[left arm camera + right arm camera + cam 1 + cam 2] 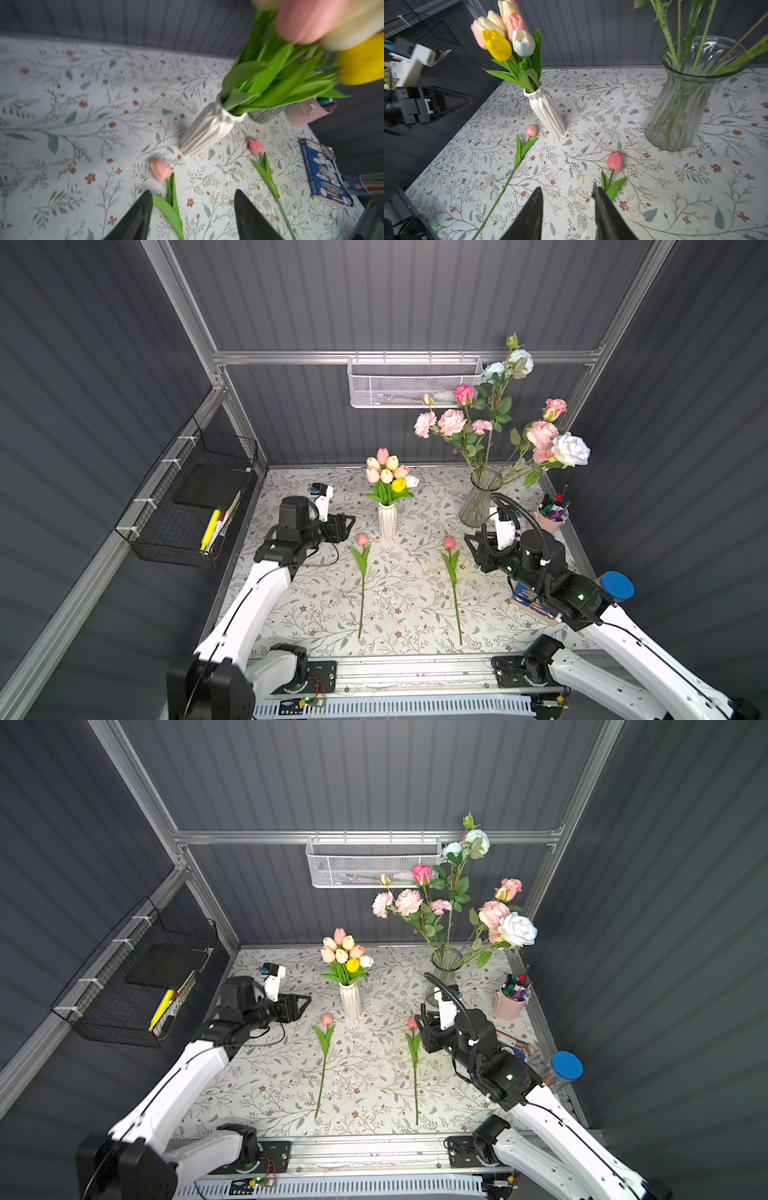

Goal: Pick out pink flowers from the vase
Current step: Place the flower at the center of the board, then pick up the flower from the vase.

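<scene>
now left hand [192, 190] and right hand [566, 186] gape empty near two smooth pink tulips [362, 540] [449, 542] by the ribbed white vase [387, 522].

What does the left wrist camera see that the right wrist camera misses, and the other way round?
Only the left wrist view shows the blue book and the pink pen cup. Only the right wrist view shows the black wire basket and the left gripper, side on. Both show the white vase of tulips, the glass vase, and, lying on the table, a pink tulip by the white vase's foot and a second pink tulip.
</scene>
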Tool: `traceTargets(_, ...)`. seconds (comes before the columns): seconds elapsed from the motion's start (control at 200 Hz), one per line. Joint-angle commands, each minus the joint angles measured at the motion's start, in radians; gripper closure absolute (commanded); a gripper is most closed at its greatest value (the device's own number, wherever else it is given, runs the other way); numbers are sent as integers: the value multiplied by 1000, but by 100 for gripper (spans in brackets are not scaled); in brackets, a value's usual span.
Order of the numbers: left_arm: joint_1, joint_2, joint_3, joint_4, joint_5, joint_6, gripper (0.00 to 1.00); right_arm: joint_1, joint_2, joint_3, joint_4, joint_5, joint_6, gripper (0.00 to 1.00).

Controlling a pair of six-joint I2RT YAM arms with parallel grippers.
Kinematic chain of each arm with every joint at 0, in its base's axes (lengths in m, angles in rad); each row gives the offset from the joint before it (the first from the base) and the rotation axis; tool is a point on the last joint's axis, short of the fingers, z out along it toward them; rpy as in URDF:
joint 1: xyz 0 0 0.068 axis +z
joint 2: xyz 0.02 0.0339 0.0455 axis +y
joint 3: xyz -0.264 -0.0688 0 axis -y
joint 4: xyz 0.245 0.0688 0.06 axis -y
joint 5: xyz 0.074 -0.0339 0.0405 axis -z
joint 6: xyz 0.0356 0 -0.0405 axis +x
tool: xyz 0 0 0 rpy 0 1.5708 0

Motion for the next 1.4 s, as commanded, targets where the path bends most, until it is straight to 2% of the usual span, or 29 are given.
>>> traceTargets(0.0,-6,-101,-138,433,13,62,36,-2,17,0,34,-24,-17,58)
traceTargets(0.085,-8,-127,-219,615,102,112,38,-3,32,10,33,-36,-18,58)
traceTargets(0.2,-46,-69,-264,776,177,167,44,-2,48,5,56,-40,-18,59)
traceTargets(0.265,-89,-23,-265,840,175,217,46,-2,59,2,69,-44,-18,59)
traceTargets(0.345,-130,33,-256,902,117,263,46,-1,72,3,72,-45,-15,59)
traceTargets(0.51,-135,161,-227,1042,89,238,45,-1,76,1,67,-44,-7,59)
traceTargets(0.64,-133,267,-178,1079,89,150,52,-1,77,7,57,-37,-21,59)
traceTargets(0.875,-133,354,-140,1133,85,93,64,-1,76,17,37,-22,-36,59)
traceTargets(1.391,-133,423,-77,1117,84,76,67,-2,76,14,35,-12,-37,59)
